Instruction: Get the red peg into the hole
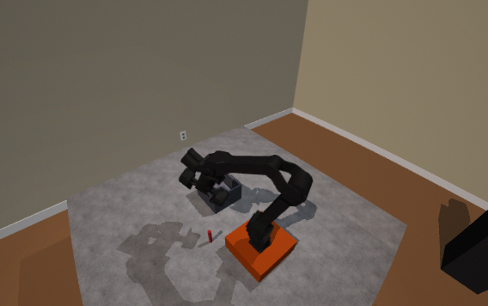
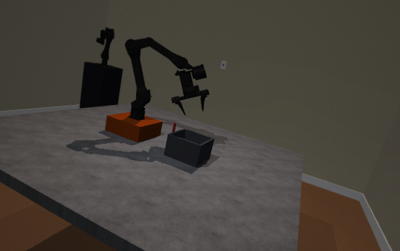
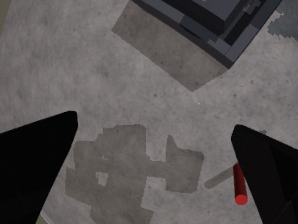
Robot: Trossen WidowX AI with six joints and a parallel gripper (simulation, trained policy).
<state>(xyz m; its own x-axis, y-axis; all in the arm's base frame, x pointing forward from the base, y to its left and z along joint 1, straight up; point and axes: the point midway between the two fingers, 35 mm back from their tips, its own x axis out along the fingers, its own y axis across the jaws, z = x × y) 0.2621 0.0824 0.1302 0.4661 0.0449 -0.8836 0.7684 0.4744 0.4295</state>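
Observation:
The red peg (image 1: 210,236) (image 2: 174,127) (image 3: 240,185) stands upright on the table, apart from the dark grey box. In the wrist view the right finger partly covers it. The open box (image 1: 232,197) (image 2: 183,149) (image 3: 231,56) stands on the table; the arm hides part of it in the top view, and the wrist view cuts it off at the top. The hole in its bottom plate cannot be made out. My gripper (image 2: 194,113) (image 3: 157,126) is open wide and empty, pointing down, well above the table and higher than the box rim and the peg.
The arm's orange base block (image 1: 266,253) (image 2: 121,125) stands on the grey table (image 1: 344,241) (image 2: 246,197), close to the peg. A black pedestal (image 2: 100,86) with another small arm stands beyond the table. Arm shadows lie across the table top.

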